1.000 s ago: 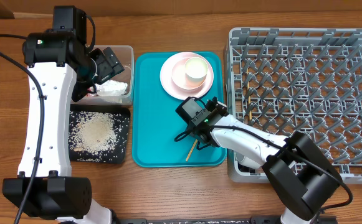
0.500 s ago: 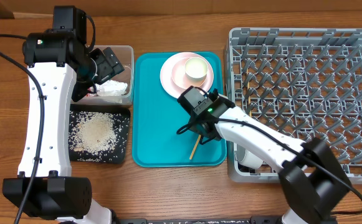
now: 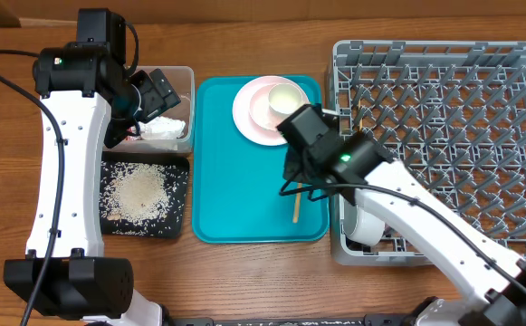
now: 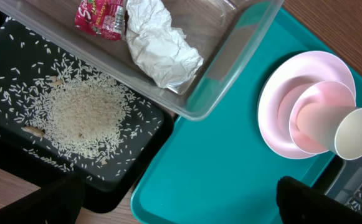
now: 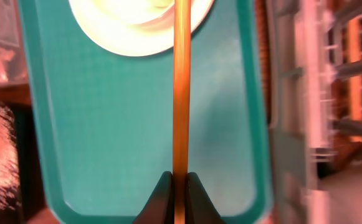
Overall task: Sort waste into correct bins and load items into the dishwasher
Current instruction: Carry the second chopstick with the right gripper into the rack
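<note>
My right gripper (image 3: 293, 185) is shut on a thin wooden chopstick (image 3: 294, 208), which hangs over the right side of the teal tray (image 3: 231, 195), close to the grey dish rack (image 3: 444, 54). In the right wrist view the chopstick (image 5: 181, 87) runs straight up from between the closed fingertips (image 5: 181, 182). A pale pink plate (image 3: 247, 118) with a white cup (image 3: 283, 98) sits at the tray's far end. My left gripper (image 4: 184, 205) is open and empty above the clear tub (image 3: 186, 80). That tub holds a white tissue (image 4: 159, 43) and a red wrapper (image 4: 100, 15).
Rice (image 3: 140, 192) lies in the black tray (image 3: 179, 222), in front of the clear tub. A white round item (image 3: 364, 226) stands in the rack's near left corner, partly under my right arm. Upright pegs fill the rack.
My right gripper has carried the chopstick up and to the right, towards the rack, and the stick has swung from slanted to nearly straight. The left arm has stayed still.
</note>
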`<state>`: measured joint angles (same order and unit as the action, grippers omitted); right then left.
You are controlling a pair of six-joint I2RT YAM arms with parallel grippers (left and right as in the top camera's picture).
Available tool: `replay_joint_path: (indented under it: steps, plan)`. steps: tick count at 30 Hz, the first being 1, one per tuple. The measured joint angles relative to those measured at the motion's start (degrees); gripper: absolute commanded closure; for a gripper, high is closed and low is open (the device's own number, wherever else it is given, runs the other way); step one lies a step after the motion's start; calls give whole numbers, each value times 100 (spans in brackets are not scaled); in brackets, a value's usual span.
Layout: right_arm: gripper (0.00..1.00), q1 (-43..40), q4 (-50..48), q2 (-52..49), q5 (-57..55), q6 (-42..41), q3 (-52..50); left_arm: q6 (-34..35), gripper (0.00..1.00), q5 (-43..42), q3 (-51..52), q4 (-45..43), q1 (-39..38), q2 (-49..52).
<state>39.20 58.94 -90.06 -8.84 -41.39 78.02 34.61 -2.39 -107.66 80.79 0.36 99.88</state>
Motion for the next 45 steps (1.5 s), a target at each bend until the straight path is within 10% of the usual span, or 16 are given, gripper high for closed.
replay_joint_path:
  steps: [28, 45]
  plan:
    - [96, -2426, 68, 42, 2, 3563, 0, 0, 0, 0, 0, 2, 0, 0]
    - [93, -2524, -579, 22, 70, 4028, -59, 0, 0, 0, 0, 0, 0, 0]
